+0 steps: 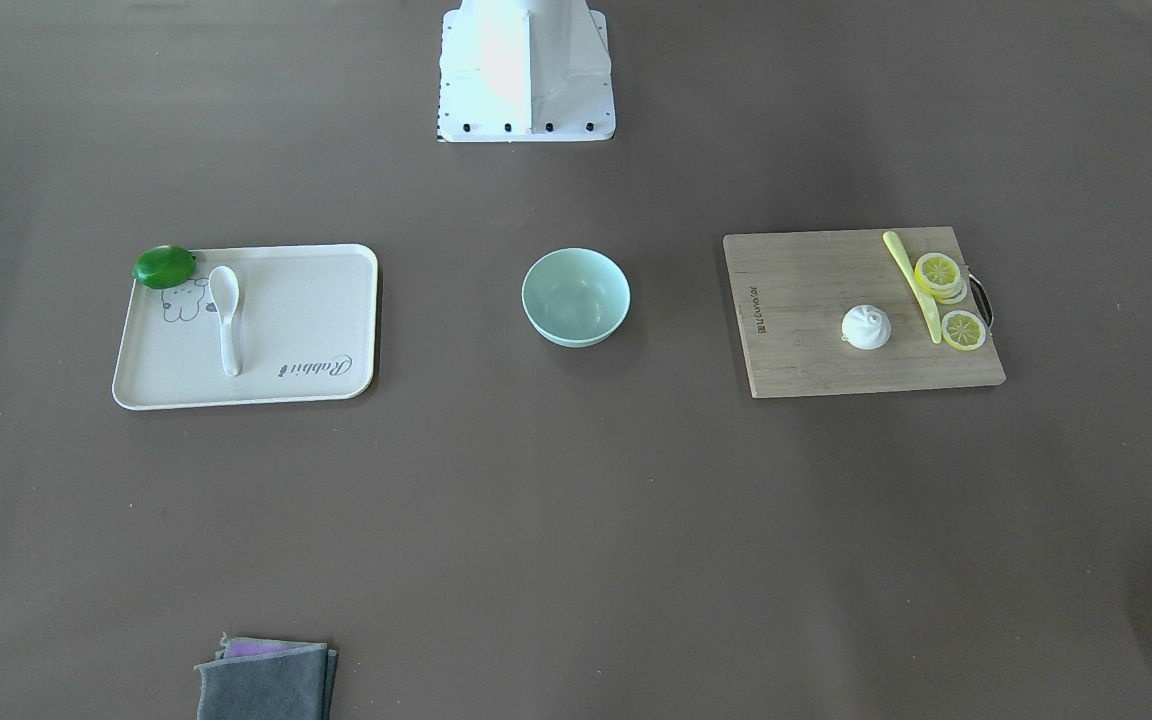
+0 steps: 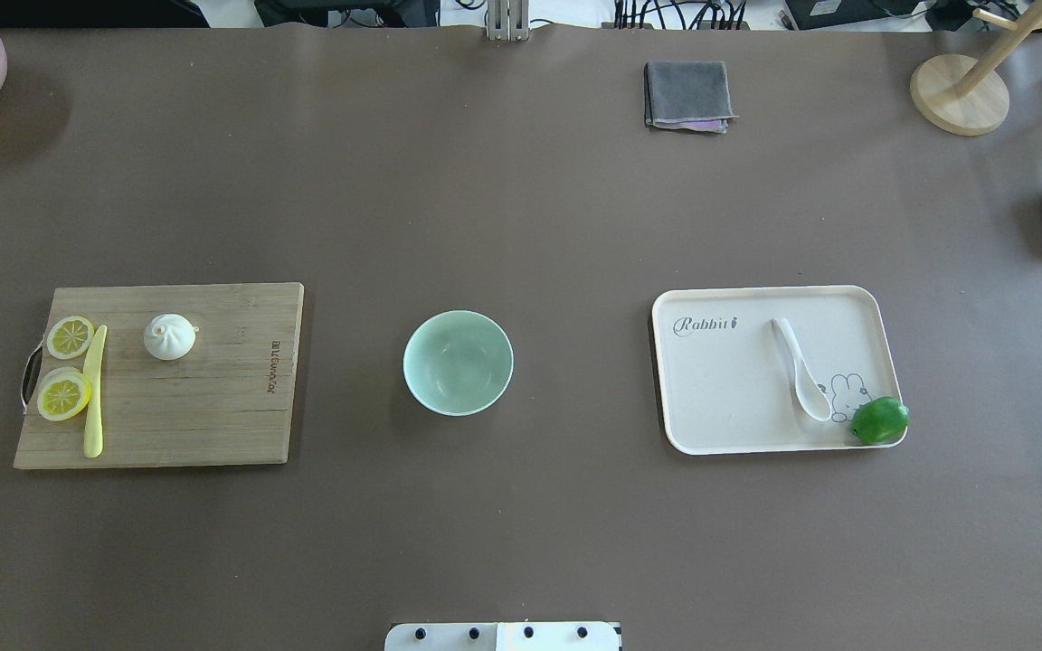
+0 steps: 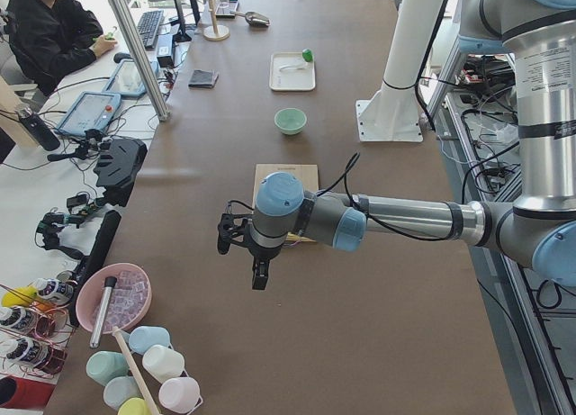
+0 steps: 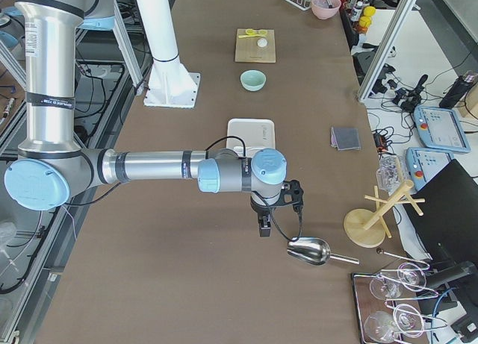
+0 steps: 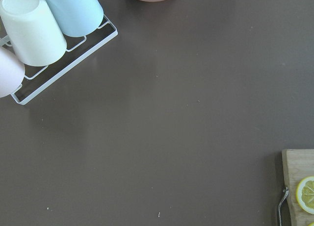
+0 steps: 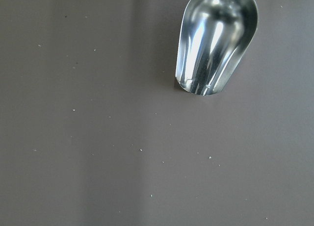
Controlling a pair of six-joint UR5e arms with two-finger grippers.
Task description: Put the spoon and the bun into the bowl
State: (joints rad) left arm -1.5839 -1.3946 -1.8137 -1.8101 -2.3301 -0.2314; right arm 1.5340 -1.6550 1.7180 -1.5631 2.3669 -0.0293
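Mint-green bowl [image 1: 576,297] sits dead centre in the front view, empty, with the spoon [image 1: 226,320] on the cream tray [image 1: 336,300] one side and the bun [image 1: 866,328] on the wooden board [image 1: 796,320] the other, so I'd say nothing's started. Overhead: loads of bare table [image 2: 521,226] around the bowl, though a yellow knife [image 2: 94,391] lies near the bun and a lime [image 2: 880,420] sits near the spoon's scoop at the tray rim. Side views: left gripper [image 3: 259,280] and right gripper [image 4: 263,228] hang out toward the table ends, both claws spread wide; next each has to swing inward over its item.
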